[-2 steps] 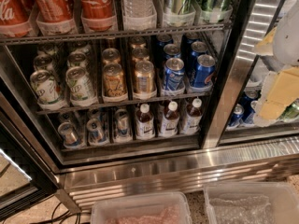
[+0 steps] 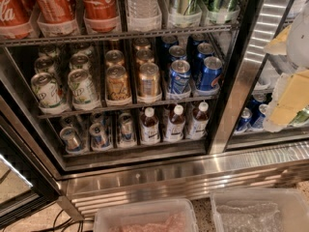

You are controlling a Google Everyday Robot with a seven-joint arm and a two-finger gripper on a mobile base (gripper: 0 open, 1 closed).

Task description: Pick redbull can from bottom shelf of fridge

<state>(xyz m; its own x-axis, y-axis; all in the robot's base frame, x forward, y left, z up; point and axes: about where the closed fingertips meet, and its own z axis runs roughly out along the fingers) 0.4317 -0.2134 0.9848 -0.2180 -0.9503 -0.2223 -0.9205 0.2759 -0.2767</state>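
The fridge is a steel-framed cooler with its door open and a dark interior. On the bottom shelf, slim blue-and-silver redbull cans stand in three lanes at the left, with more behind them. Small dark bottles with white caps fill the right lanes of that shelf. My gripper shows as a white and tan shape at the right edge of the camera view. It is in front of the fridge's right section, far right of the redbull cans and higher than them, and touches none of them.
The shelf above holds green-white cans, gold cans and blue Pepsi cans. Coca-Cola cans stand on the top rack. The ribbed steel base panel runs below. Two clear plastic bins sit in front of it on the floor.
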